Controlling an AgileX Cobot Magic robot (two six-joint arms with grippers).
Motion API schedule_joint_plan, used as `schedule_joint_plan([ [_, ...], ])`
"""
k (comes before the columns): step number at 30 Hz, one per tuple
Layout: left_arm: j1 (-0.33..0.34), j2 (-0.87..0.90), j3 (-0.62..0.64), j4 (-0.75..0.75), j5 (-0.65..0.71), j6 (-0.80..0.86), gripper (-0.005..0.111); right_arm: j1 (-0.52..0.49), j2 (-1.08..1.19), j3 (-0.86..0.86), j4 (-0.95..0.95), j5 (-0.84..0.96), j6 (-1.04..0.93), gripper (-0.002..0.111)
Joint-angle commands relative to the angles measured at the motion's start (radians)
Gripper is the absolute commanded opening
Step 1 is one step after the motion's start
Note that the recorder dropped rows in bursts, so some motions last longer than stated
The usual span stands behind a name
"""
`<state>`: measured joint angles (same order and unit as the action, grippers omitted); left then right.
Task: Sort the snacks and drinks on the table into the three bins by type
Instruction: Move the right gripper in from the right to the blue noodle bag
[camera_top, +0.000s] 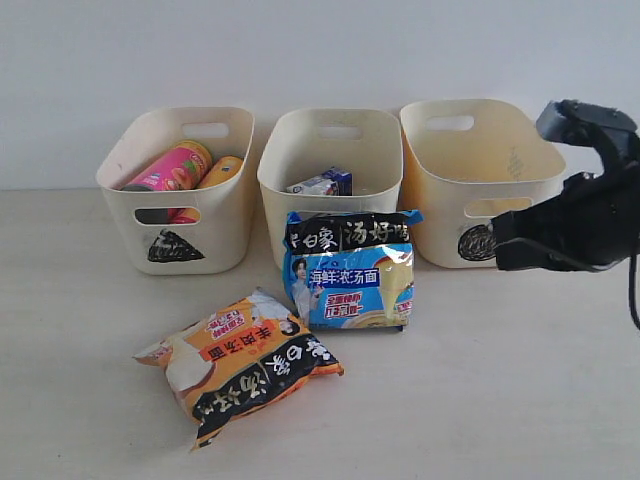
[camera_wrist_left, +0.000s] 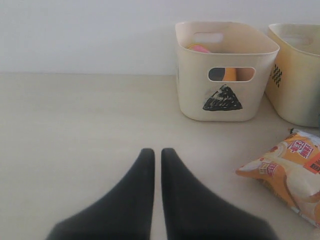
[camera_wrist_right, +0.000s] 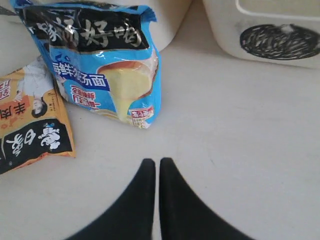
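The pink tube (camera_top: 170, 168) and the yellow tube (camera_top: 222, 170) lie in the left bin (camera_top: 120, 200), marked with a triangle. The white-and-blue carton (camera_top: 312, 185) and the dark carton (camera_top: 340, 178) sit in the middle bin (camera_top: 275, 215). The blue-and-black noodle packet (camera_top: 350, 270) leans against that bin's front and hides its mark. On the table in front lies the orange-and-black packet (camera_top: 240, 362). My right gripper (camera_top: 498, 240) hovers shut and empty before the circle bin (camera_top: 440, 215). My left gripper (camera_wrist_left: 157, 151) is shut over bare table, with nothing held.
In the right wrist view the blue packet (camera_wrist_right: 105, 65) and orange packet (camera_wrist_right: 30, 125) lie ahead of the right gripper (camera_wrist_right: 157, 162), with the circle bin (camera_wrist_right: 225, 30) beyond. The left wrist view shows the triangle bin (camera_wrist_left: 192, 85) and the orange packet's corner (camera_wrist_left: 290, 175).
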<state>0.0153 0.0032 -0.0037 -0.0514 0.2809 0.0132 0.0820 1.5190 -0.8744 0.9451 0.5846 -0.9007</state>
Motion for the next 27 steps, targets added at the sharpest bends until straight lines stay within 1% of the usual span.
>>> schedule_joint_plan([
  [1,0.004,-0.003,0.004,0.0,-0.003,0.006,0.004,-0.002,0.102,-0.034,0.142,0.031,-0.137,0.0],
  [5,0.004,-0.003,0.004,0.0,-0.003,0.006,0.004,-0.002,0.188,-0.036,0.32,0.07,-0.343,0.0],
  [8,0.004,-0.003,0.004,0.0,-0.003,0.006,0.004,-0.009,0.238,-0.041,0.445,0.128,-0.49,0.005],
  [11,0.004,-0.003,0.004,0.0,-0.003,0.006,0.004,-0.044,0.287,-0.077,0.489,0.226,-0.528,0.021],
  [16,0.004,-0.003,0.004,0.0,-0.003,0.006,0.004,-0.102,0.368,-0.127,0.483,0.376,-0.577,0.059],
  [18,0.004,-0.003,0.004,0.0,-0.003,0.006,0.004,-0.101,0.388,-0.127,0.492,0.367,-0.612,0.072],
  [20,0.004,-0.003,0.004,0.0,-0.003,0.006,0.004,-0.092,0.403,-0.127,0.504,0.304,-0.619,0.081],
  [22,0.004,-0.003,0.004,0.0,-0.003,0.006,0.004,-0.081,0.416,-0.127,0.506,0.262,-0.634,0.085],
  [27,0.004,-0.003,0.004,0.0,-0.003,0.006,0.004,-0.07,0.441,-0.127,0.588,0.263,-0.745,0.085],
])
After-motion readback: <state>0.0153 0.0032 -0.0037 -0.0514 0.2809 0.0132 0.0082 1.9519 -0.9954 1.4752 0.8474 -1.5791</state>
